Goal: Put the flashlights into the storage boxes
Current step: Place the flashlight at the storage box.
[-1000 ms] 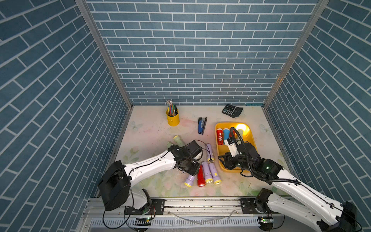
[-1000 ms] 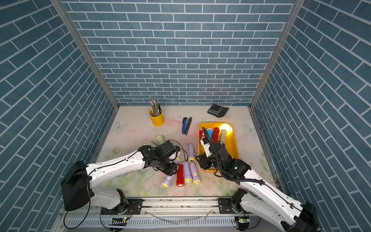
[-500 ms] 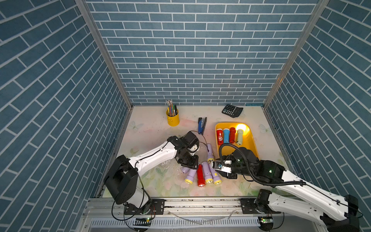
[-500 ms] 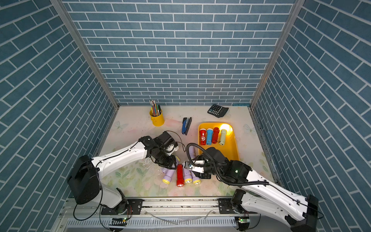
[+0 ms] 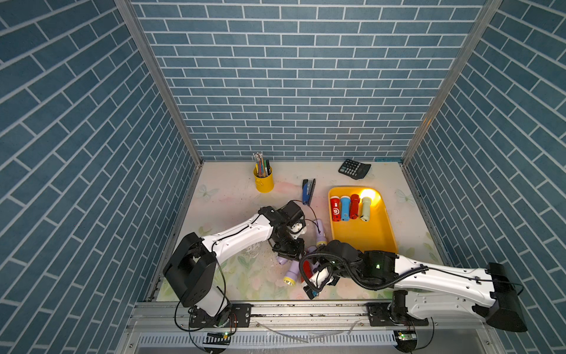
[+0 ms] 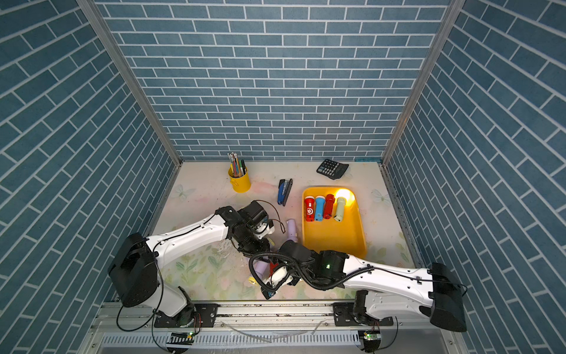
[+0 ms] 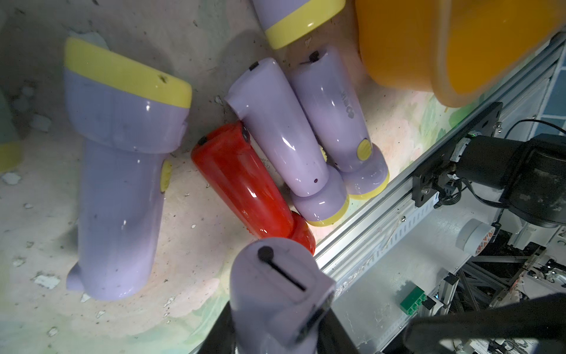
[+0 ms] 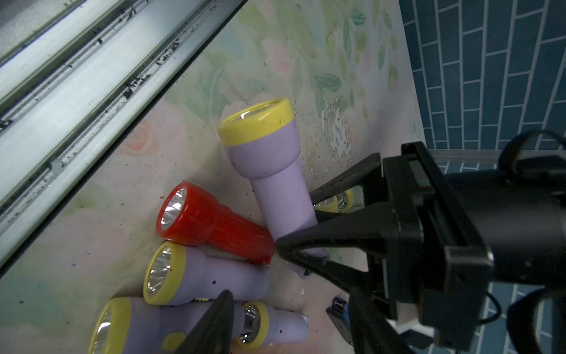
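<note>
Since the frame one second back, the right gripper (image 8: 288, 309) has left the storage tray (image 5: 361, 242) and swung across to the pile of flashlights at the front of the mat (image 5: 232, 214). I now see all four stored units uncovered.

Left gripper (image 7: 277, 334): clamped on the tail end of the held lilac flashlight (image 7: 272, 285), whose yellow head points toward the front rail.

Right gripper: jaws apart above the pile. I cannot confirm anything seated between them.

Tray contents, side by side at the far end:
- first red flashlight (image 5: 335, 211)
- blue flashlight (image 5: 345, 209)
- second red flashlight (image 5: 354, 207)
- pale green flashlight (image 5: 366, 209), lit and throwing a glow on the far rim

On the mat, outside the tray:
- loose red flashlight (image 7: 242, 184), touching the lilac pair (image 7: 288, 138), which lies parallel
- single lilac flashlight (image 7: 116, 171), near them
- upper lilac flashlight (image 5: 320, 234), just beside the tray wall
</note>
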Action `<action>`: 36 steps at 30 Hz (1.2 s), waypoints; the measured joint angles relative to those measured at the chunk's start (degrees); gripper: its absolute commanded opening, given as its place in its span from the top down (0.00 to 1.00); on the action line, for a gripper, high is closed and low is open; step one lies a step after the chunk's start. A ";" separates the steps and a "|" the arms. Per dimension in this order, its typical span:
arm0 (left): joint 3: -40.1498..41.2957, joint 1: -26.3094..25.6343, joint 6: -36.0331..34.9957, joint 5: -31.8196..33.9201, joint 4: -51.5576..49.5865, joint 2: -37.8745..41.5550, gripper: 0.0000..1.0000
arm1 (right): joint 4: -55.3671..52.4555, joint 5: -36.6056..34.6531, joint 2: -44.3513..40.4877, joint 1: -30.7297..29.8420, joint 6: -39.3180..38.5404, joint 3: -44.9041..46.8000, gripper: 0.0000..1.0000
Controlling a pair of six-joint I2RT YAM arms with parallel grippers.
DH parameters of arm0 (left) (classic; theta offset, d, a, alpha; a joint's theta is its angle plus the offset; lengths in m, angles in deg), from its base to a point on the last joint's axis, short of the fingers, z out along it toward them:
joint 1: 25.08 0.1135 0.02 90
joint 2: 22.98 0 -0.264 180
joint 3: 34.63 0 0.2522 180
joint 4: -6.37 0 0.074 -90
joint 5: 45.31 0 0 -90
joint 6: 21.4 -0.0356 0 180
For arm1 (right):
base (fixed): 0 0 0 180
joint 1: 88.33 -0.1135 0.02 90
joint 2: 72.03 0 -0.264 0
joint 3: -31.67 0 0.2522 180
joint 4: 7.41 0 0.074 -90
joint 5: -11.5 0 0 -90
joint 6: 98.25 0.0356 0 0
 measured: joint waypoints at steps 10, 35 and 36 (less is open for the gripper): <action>-1.92 0.04 -0.02 -0.46 -0.24 -1.29 0.79 | 3.06 3.17 4.85 -1.86 -4.68 0.00 0.35; -3.65 0.07 0.44 -0.66 -0.04 -1.84 0.80 | 9.46 5.68 12.15 -2.67 -5.42 0.02 0.37; -3.65 0.09 0.59 -0.66 0.07 -1.84 0.80 | 9.51 5.64 12.37 -2.67 -5.42 0.02 0.38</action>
